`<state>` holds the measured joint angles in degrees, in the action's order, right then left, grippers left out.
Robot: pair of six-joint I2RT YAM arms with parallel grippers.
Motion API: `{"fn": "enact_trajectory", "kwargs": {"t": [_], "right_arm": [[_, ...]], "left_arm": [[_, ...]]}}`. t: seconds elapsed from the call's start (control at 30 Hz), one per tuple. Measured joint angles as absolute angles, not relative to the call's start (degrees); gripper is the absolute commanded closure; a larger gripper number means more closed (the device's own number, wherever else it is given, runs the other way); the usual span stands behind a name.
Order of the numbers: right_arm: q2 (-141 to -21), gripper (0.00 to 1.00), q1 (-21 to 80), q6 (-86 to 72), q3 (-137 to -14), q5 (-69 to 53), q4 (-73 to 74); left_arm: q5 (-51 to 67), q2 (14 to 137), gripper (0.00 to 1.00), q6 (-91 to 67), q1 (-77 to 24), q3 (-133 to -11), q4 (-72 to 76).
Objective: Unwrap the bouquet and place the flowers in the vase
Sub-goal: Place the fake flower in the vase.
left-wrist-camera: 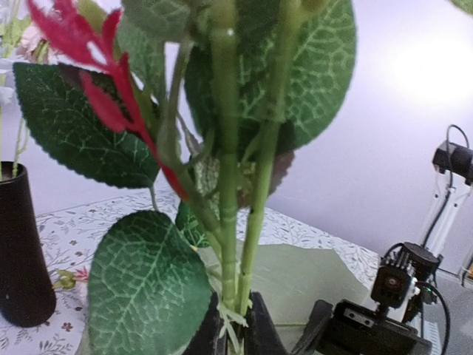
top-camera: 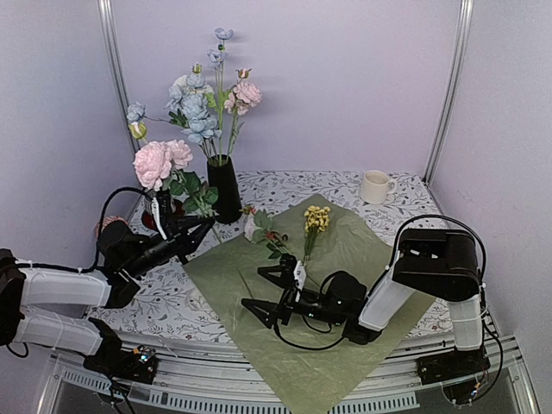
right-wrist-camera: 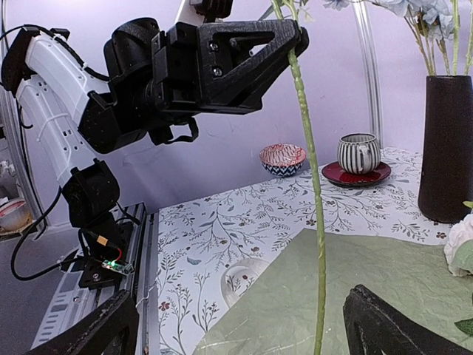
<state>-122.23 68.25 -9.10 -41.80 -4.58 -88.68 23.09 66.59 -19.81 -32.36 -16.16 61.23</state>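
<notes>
Left hand clenched on the green stems of the pink flowers, held upright. Black vase stood just beside them at their 3 o'clock, far-left on the counter, with blue and pink blooms in it. Right hand released, jaws wide, low over the spread green paper. Yellow cluster lay at its 1 o'clock.

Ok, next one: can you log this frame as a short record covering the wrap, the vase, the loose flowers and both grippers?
wrap: paper spread flat, olive side up
vase: black vase upright, blue and pink blooms in it
left gripper: shut on stems of pink flowers, held upright beside the vase
right gripper: open, over the paper, holding nothing
lying on paper: yellow cluster, pale bloom
other: white mug at the back right
</notes>
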Motion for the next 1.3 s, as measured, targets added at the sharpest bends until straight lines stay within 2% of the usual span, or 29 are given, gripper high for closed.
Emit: {"fn": "enact_trajectory", "kwargs": {"t": [0.27, 0.6, 0.87, 1.3], "right_arm": [[-122.23, 0.01, 68.25, -9.08, -41.23, -4.56, -88.71], [-123.0, 0.01, 68.25, -9.06, -41.23, -4.62, -88.73], [-123.09, 0.01, 68.25, -9.06, -41.25, -4.62, -88.75], [-123.09, 0.01, 68.25, -9.04, -41.25, -4.64, -88.75]], "left_arm": [[13.19, 63.02, 0.96, -17.61, -32.34, -15.97, 55.59], [3.09, 55.16, 1.0, -14.02, -31.97, -16.51, 47.53], [-2.26, 54.54, 1.0, -13.63, -30.17, -30.5, 33.54], [-3.09, 58.76, 1.0, -15.29, -28.84, -41.67, 25.45]]}}
